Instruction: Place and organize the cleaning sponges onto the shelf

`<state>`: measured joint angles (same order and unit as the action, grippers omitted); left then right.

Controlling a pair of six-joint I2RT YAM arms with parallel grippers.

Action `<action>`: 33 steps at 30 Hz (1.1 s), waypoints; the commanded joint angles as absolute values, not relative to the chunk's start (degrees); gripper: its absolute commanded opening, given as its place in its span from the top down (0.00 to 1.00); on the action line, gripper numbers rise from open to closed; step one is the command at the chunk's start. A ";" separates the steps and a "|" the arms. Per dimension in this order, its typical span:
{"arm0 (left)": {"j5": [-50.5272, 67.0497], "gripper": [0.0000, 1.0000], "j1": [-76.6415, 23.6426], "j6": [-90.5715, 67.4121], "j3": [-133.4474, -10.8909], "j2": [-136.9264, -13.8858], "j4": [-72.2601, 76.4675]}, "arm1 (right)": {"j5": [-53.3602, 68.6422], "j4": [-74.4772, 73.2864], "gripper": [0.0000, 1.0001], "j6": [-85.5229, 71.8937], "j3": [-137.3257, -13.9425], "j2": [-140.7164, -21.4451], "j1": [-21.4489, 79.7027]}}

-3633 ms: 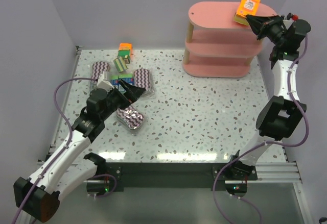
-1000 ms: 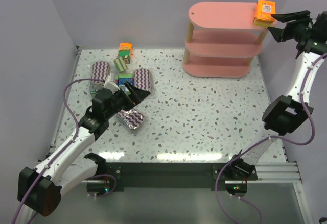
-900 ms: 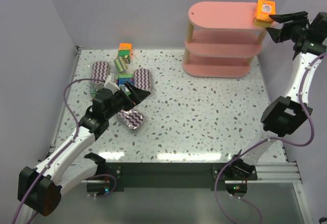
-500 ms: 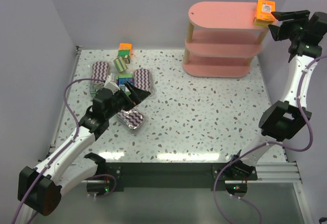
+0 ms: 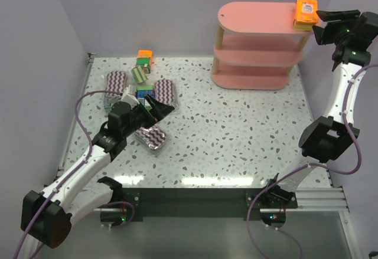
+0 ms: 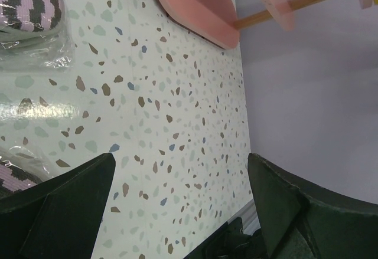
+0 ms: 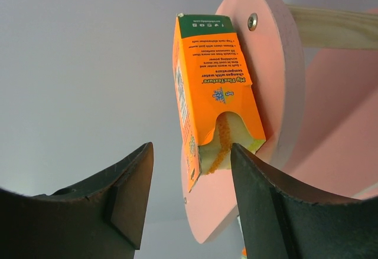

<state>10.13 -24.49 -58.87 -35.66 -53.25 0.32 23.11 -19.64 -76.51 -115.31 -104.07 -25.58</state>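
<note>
Top view: 2 orange packs, 3 purple-white zigzag ovals in clear wrap, 3 blue-green boxes, i.e. 8 pks visible. 1 pink shelf w/ 3 tiers. 2 robot arms, 1 speckled table.

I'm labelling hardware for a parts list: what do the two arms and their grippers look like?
Both the left arm and right arm have white link shells and black joint housings. A purple cable loops along each. The left gripper and right gripper are black, with broad wedge-shaped fingers. Small green lights glow at the bases.
</note>
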 commanded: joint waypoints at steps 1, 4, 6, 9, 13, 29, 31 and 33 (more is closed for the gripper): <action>10.99 0.00 -24.17 -57.48 -36.04 -53.35 2.81 | 19.43 -16.61 0.41 -77.17 -119.17 -104.59 -25.40; 10.90 0.00 -24.17 -57.48 -36.04 -53.35 2.81 | 18.37 -17.92 0.41 -77.08 -120.75 -105.20 -25.31; 10.81 0.00 -24.17 -57.48 -35.95 -53.26 2.81 | 17.32 -18.19 0.41 -76.99 -120.85 -105.12 -25.40; 10.72 0.00 -24.17 -57.66 -35.86 -53.17 2.81 | 16.88 -18.81 0.41 -76.90 -121.29 -105.47 -25.23; 10.63 0.00 -24.17 -57.66 -35.77 -53.09 2.64 | 17.23 -19.42 0.41 -76.64 -121.47 -106.00 -25.22; 9.85 0.00 -24.17 -57.39 -37.00 -52.91 0.71 | 13.45 -33.04 0.32 -69.44 -130.86 -107.14 -25.23; 9.23 0.00 -24.17 -57.13 -37.61 -52.74 0.18 | 14.67 -36.12 0.29 -68.38 -132.27 -107.40 -25.31; 8.62 0.00 -24.17 -56.69 -38.49 -52.73 -1.91 | 15.73 -37.96 0.27 -67.51 -132.10 -106.97 -25.31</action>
